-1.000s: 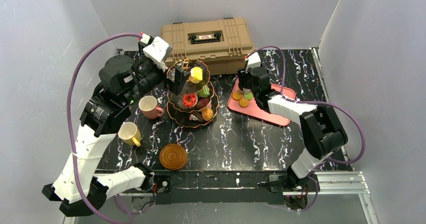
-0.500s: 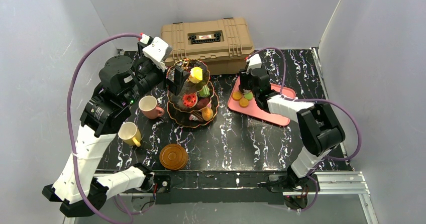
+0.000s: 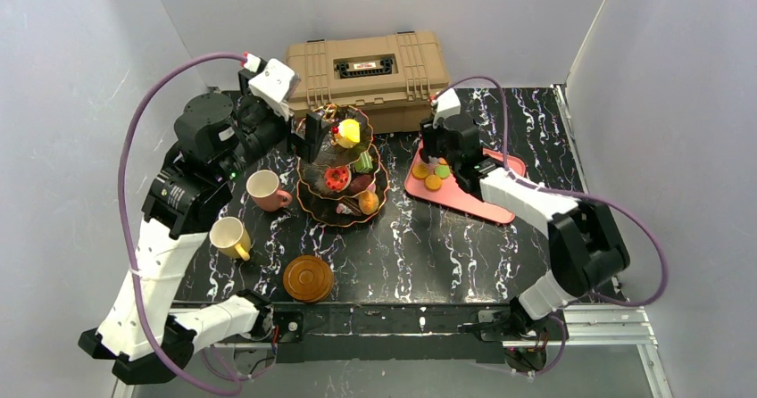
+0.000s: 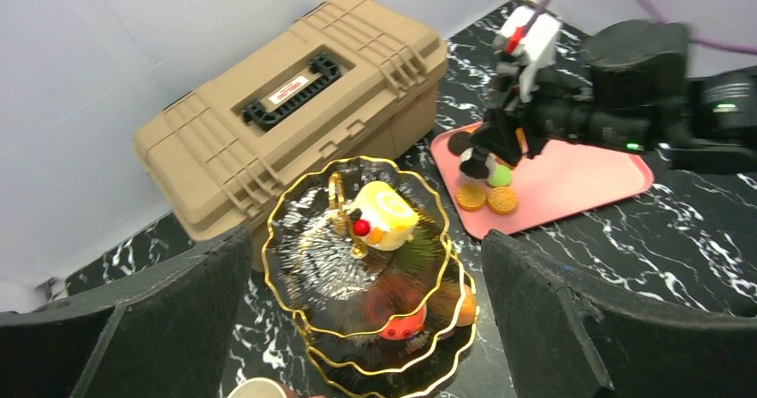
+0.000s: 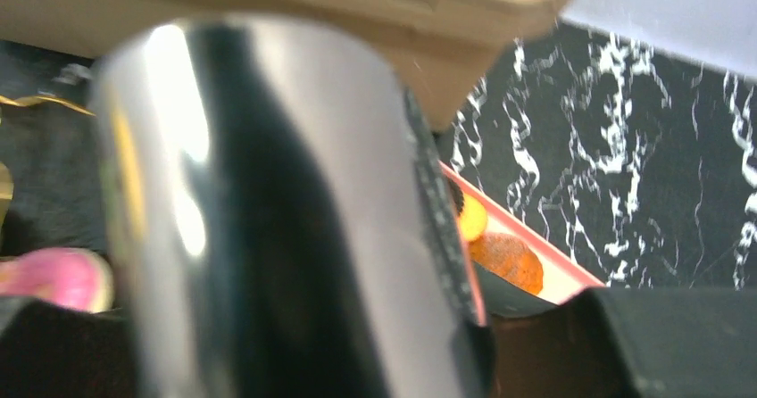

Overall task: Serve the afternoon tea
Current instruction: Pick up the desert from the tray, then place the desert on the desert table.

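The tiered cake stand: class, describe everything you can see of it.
The stand has three black scalloped plates with gold rims, stacked upright on a gold centre post. It stands on the marbled table, in front of the tan toolbox. Pastries lie on every tier, a yellow roll cake on top.

My arms (image 3: 156,264) wear white shells between round black joints (image 3: 205,123). A purple cable (image 3: 201,59) loops along each. A white box (image 3: 272,81) with a red tip tops each wrist. My fingers (image 4: 134,327) are matte black; a green light (image 4: 725,106) glows on one joint.
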Robot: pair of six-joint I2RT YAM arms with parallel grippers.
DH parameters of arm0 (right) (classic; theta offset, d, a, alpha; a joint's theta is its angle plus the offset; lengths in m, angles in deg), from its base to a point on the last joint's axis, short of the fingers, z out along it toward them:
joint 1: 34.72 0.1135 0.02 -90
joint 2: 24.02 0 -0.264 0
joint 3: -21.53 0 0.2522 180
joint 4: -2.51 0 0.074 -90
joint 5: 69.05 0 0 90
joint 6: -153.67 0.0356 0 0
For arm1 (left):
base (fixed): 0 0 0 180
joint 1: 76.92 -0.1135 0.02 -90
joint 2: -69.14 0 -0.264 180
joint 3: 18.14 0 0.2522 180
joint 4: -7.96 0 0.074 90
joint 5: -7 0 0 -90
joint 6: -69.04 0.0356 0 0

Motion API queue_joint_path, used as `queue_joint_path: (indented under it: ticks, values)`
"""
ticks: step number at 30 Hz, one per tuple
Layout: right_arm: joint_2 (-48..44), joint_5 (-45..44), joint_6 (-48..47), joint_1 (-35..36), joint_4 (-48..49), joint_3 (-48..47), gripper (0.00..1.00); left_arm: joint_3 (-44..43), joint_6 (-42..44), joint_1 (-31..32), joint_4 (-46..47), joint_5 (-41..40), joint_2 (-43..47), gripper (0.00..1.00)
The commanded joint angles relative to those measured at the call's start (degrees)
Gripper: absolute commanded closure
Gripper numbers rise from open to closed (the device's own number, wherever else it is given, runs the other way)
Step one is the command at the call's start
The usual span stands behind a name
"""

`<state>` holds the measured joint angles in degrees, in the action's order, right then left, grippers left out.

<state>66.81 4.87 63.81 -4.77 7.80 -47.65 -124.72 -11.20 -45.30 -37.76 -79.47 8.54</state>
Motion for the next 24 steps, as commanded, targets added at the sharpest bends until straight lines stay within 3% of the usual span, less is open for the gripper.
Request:
queue_joint_path:
  ticks: [1, 10, 18, 24]
  values:
    - [-9.91, -1.71, -2.20, 5.36, -6.51, -9.93, 0.85, -3.88, -2.52, -5.48, -1.93, 0.26, -2.26, 0.02]
    - [-18.26, -7.00, -1.54, 16.35, -26.33, -25.14, 0.91, -5.01, -8.40, -20.71, -2.63, 8.16, -5.62, 0.02]
    - [-18.75, -4.96, 2.73, 26.85, -30.65, -34.07, 0.93, -2.52, -9.14, -24.58, -2.61, 10.87, -5.54, 0.02]
    - [-13.75, -10.04, 0.49, 37.08, -29.67, -38.28, 0.94, -1.50, -9.23, -24.91, -3.09, 12.02, -4.44, 0.02]
